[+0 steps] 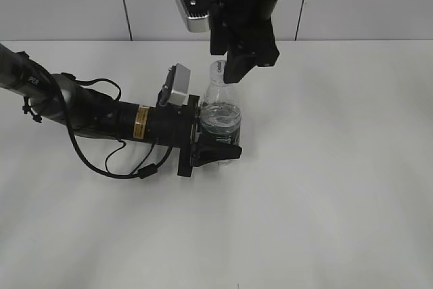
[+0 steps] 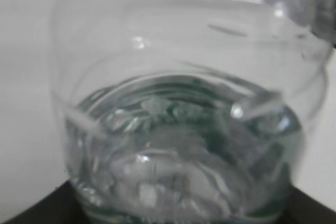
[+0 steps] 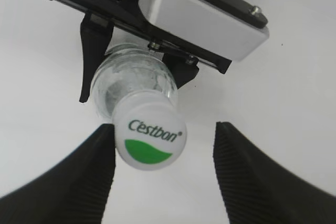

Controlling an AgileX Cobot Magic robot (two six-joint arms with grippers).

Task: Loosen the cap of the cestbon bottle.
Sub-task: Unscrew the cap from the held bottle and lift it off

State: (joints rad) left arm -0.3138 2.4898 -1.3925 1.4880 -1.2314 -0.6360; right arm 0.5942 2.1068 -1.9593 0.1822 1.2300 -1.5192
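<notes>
The two ribbed black fingers point(image 3: 100, 166) of the right gripper point(image 3: 164, 156) fill the foreground of the right wrist view, spread apart, with the cap point(image 3: 149, 129) between them. The cap sits off-centre in that gap: its left edge is touching or just beside the left finger, while the right finger stands well apart from it.

The cestbon bottle point(image 1: 220, 116) stands upright on the white table point(image 1: 338, 187), its long axis vertical and pointing straight up into the right gripper poised over it. The left gripper point(image 1: 215, 148) comes in from the left, level with the table, and is clamped around the bottle's lower body; the left wrist view shows the clear bottle with water inside, close to the lens and filling most of the frame.

The right arm is the one placed for the cap. By these views, the coming move calls for the right gripper to shift slightly toward its left finger's side so the cap is centred, then close on it and turn about the bottle's upright axis while the left gripper braces the body.
</notes>
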